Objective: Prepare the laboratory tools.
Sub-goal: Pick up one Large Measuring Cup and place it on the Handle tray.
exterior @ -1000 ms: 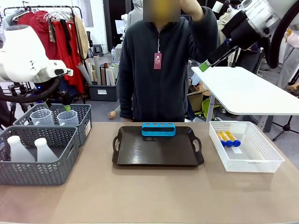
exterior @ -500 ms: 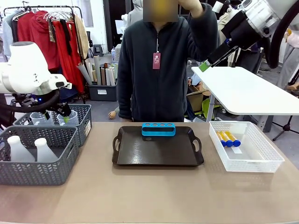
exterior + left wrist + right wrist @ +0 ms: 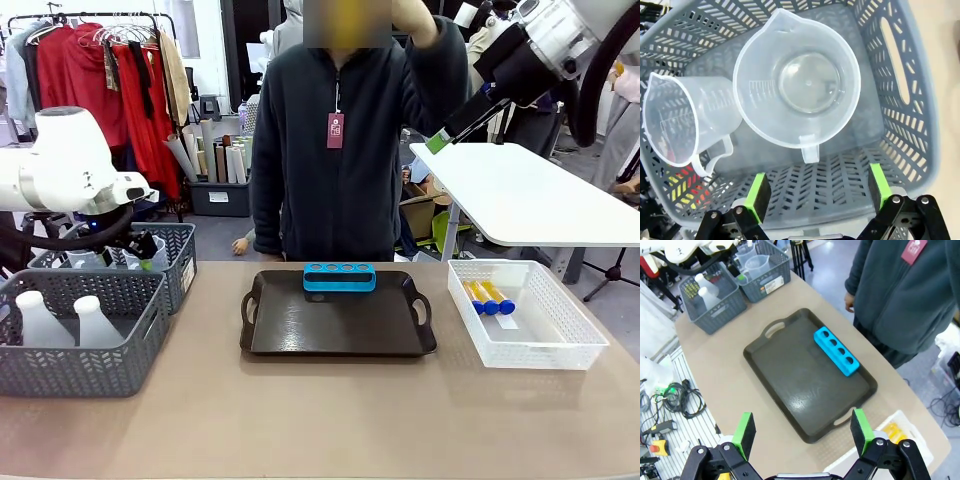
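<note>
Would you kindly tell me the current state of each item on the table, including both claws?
Left claw: open, lowered into the far grey basket.
Right claw: open, raised high to the right of the tray.
Beakers: empty, in the far basket.
Flasks: upright, in the nearer grey basket.
Rack: on the tray, holes empty.
Tubes: capped, lying in the white basket.

L gripper [image 3: 817, 175] spread over beaker [image 3: 797, 80] w/ open air at 12, but 2nd beaker [image 3: 685, 120], tilted, crowds 9 and basket [image 3: 900, 85] wall hems 3; tray [image 3: 330, 325] bare at 6 of rack [image 3: 340, 277].
</note>
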Motion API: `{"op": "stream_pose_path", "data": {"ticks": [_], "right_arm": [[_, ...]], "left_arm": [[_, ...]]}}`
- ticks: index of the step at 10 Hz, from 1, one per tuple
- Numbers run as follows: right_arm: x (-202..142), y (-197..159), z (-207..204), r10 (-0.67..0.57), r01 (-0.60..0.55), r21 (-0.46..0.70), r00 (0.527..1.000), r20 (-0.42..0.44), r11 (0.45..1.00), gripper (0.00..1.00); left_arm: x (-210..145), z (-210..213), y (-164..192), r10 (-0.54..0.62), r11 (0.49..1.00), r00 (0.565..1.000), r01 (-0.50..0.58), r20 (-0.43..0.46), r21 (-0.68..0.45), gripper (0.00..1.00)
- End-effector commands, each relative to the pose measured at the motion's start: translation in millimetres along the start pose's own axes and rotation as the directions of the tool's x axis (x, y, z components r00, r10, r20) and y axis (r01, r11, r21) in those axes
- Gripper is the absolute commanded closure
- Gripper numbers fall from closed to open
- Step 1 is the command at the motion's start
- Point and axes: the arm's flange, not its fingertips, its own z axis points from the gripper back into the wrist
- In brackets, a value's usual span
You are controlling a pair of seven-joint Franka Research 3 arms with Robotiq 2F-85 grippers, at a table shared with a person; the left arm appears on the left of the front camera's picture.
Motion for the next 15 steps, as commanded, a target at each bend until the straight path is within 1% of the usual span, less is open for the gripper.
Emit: {"op": "stream_pose_path", "data": {"ticks": [1,3,4,6,8,9,15], "right_arm": [[0,0,1,0.001,-0.001,0.002,1.000,0.009,1.000,0.00],[0,0,1,0.001,-0.001,0.002,1.000,0.009,1.000,0.00],[0,0,1,0.001,-0.001,0.002,1.000,0.009,1.000,0.00],[0,0,1,0.001,-0.001,0.002,1.000,0.009,1.000,0.00],[0,0,1,0.001,-0.001,0.002,1.000,0.009,1.000,0.00],[0,0,1,0.001,-0.001,0.002,1.000,0.009,1.000,0.00],[0,0,1,0.001,-0.001,0.002,1.000,0.009,1.000,0.00]], "left_arm": [[8,-8,5,0.007,1.000,1.000,-0.007,-0.014,0.022,0.00],[14,-14,3,0.006,1.000,1.000,-0.005,-0.022,0.022,0.00],[16,-17,5,-0.001,1.000,1.000,0.001,-0.028,0.023,0.04],[16,-18,1,0.002,0.999,0.999,-0.001,-0.039,0.032,0.44],[17,-17,5,0.000,0.999,0.999,0.001,-0.046,0.036,0.84],[17,-18,3,0.003,0.999,0.999,-0.001,-0.046,0.037,1.00],[15,-15,7,0.005,0.999,0.999,-0.003,-0.053,0.046,1.00]]}}
